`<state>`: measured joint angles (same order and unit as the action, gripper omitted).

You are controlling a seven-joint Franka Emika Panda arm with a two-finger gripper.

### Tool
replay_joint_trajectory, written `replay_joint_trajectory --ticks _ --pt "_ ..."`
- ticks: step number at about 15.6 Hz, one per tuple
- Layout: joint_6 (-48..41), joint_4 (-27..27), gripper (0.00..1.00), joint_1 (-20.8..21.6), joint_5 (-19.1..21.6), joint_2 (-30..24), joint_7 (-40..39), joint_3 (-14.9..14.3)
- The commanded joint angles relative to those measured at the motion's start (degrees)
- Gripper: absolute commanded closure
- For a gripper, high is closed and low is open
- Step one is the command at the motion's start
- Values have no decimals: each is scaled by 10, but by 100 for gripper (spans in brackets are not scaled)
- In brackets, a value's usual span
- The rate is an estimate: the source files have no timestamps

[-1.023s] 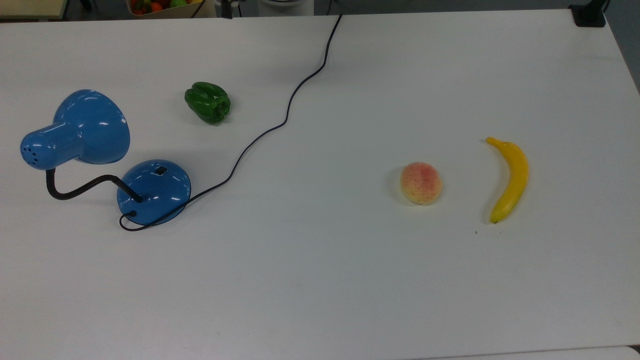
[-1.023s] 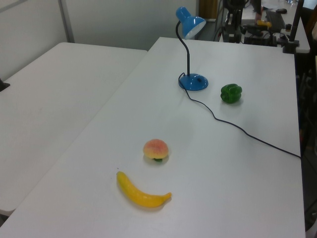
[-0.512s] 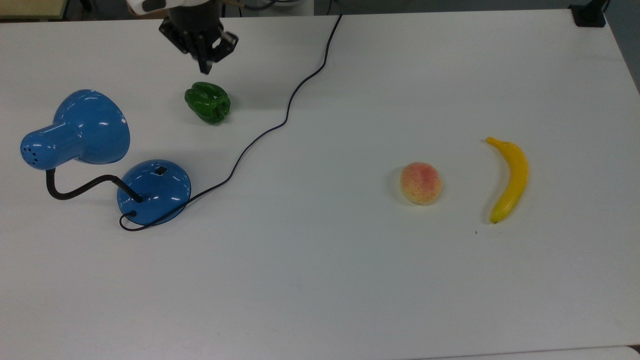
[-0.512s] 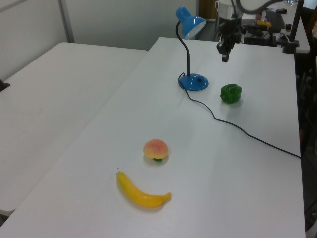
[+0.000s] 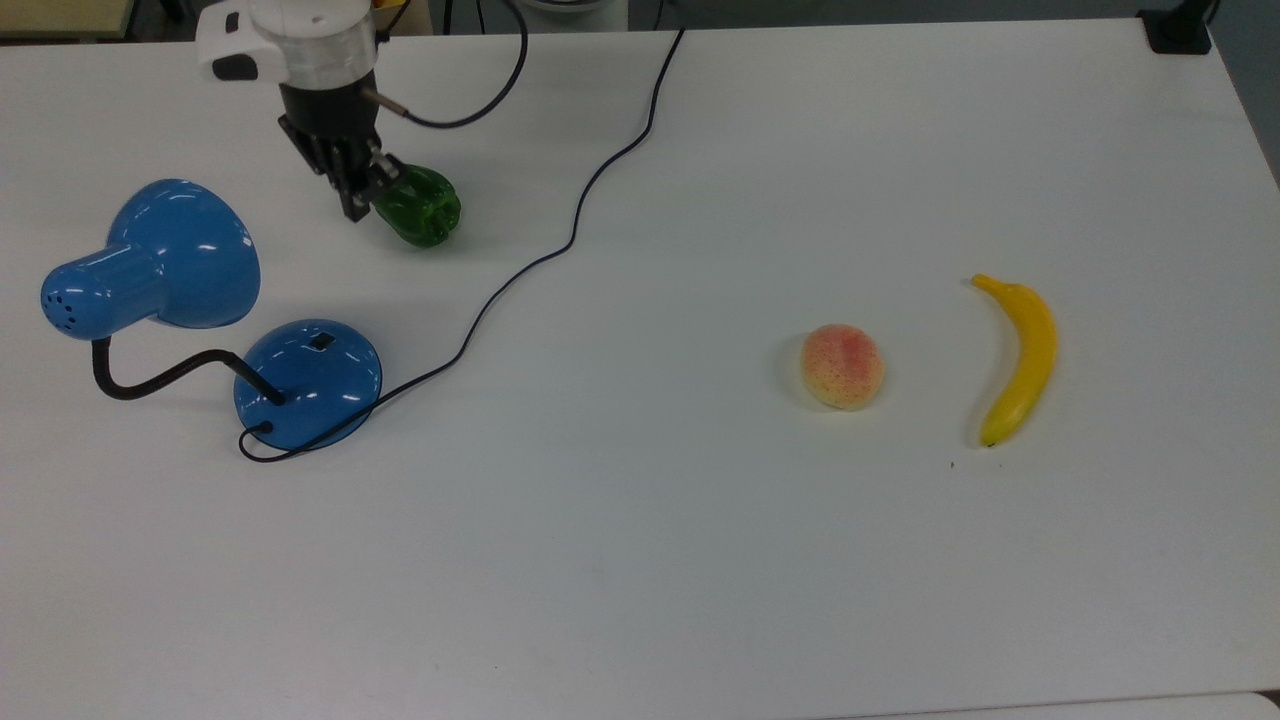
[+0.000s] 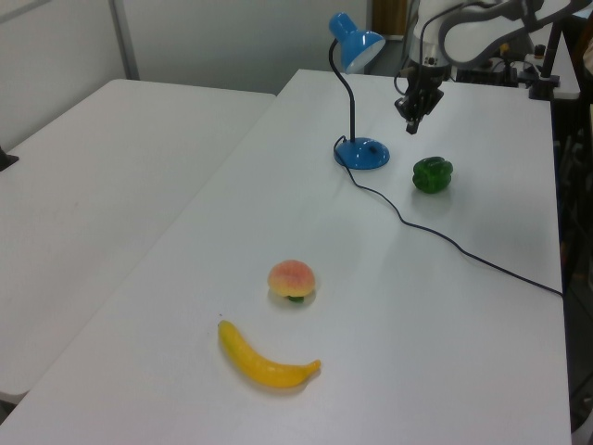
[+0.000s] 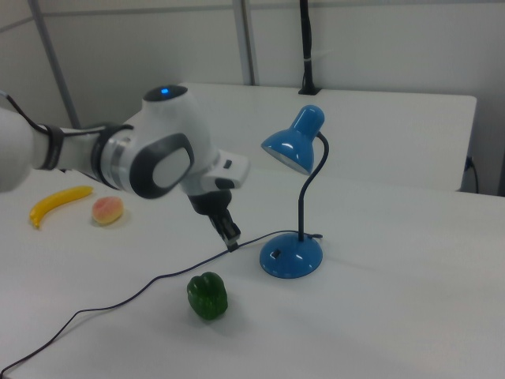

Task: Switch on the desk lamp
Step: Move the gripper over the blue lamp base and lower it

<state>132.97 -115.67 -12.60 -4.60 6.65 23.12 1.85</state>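
The glossy blue gooseneck desk lamp (image 5: 190,300) is seen left of the top view. The black claw (image 5: 352,212), fingers narrowly set and empty, is poised above the white worktop (image 5: 640,550) beside the green bell pepper (image 5: 420,208).

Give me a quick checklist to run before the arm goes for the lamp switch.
1. Switch faces up on the lamp base, uncovered: ok.
2. Pincer shut for a poke: ok.
3. Pincer over the switch: not ok, it hangs above the table between the green pepper and the base.
4. Pincer clear of the shade and gooseneck: ok.
5. Cord off the switch: ok.
6. Lamp lit: cannot tell.
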Motion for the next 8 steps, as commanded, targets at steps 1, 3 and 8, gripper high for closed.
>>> replay_joint_trajectory --ticks 1,3,8 --pt "120 -48 100 -6 3 7 47 -2" --pt "150 -51 100 -6 3 28 49 -4" --pt "218 -47 100 -7 -2 66 48 -11"
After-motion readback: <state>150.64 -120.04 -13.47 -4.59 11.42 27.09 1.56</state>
